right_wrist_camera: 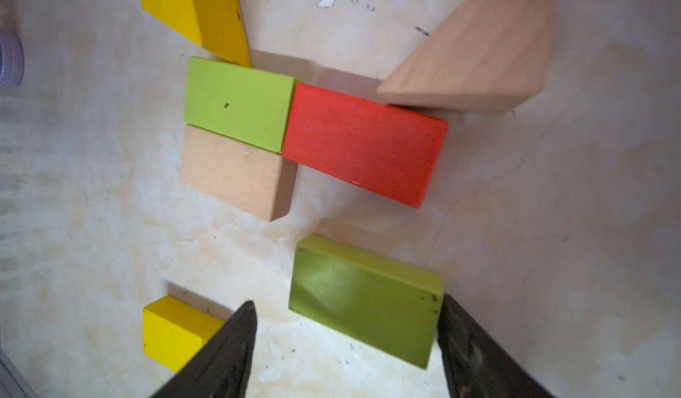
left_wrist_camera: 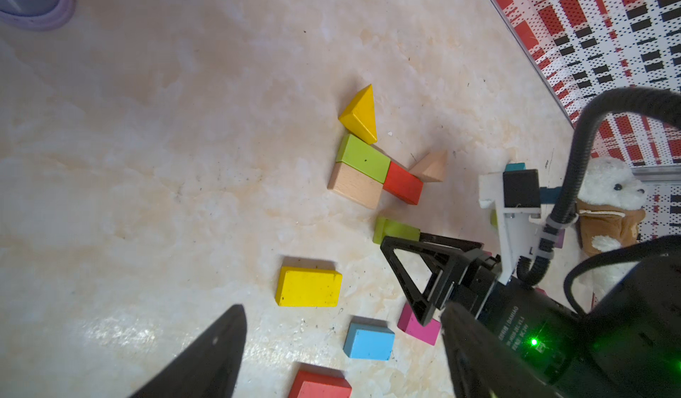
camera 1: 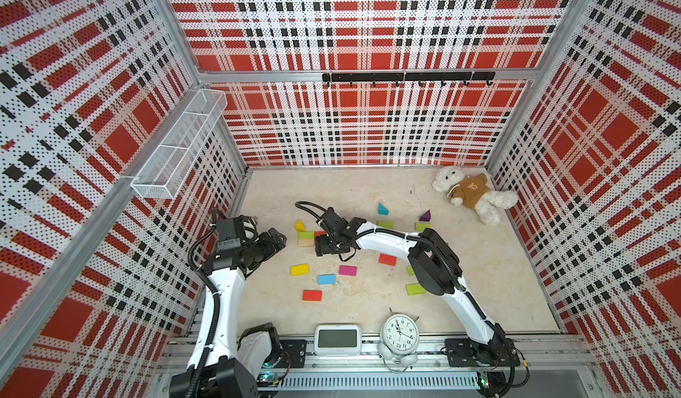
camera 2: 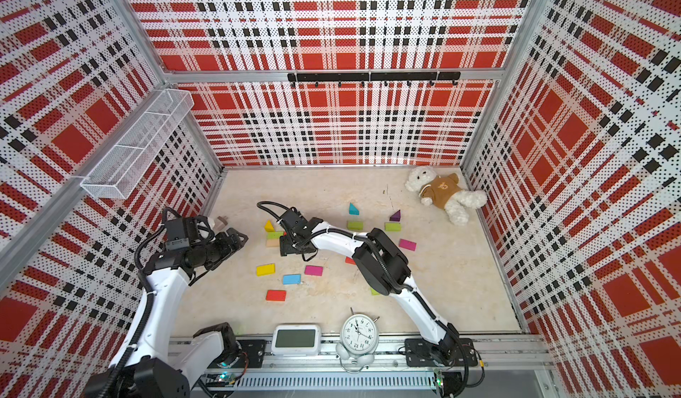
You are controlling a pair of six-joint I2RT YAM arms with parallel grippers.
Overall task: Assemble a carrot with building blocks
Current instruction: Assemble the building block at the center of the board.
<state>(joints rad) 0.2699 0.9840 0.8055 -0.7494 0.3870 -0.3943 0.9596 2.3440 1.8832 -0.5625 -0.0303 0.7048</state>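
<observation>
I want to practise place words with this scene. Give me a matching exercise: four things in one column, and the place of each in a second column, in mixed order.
Things
1. teddy bear
2. alarm clock
3. wire basket
4. yellow wedge

Places
A. hung on a side wall
B. next to the lime brick of the small cluster
C. at the near edge, beside the digital clock
D. lying in a far corner of the tabletop

Pairs: 1-D, 2-C, 3-A, 4-B

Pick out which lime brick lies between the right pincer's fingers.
The lone lime brick, touching no other block; the clustered lime brick abuts the red brick and wooden brick.
</observation>
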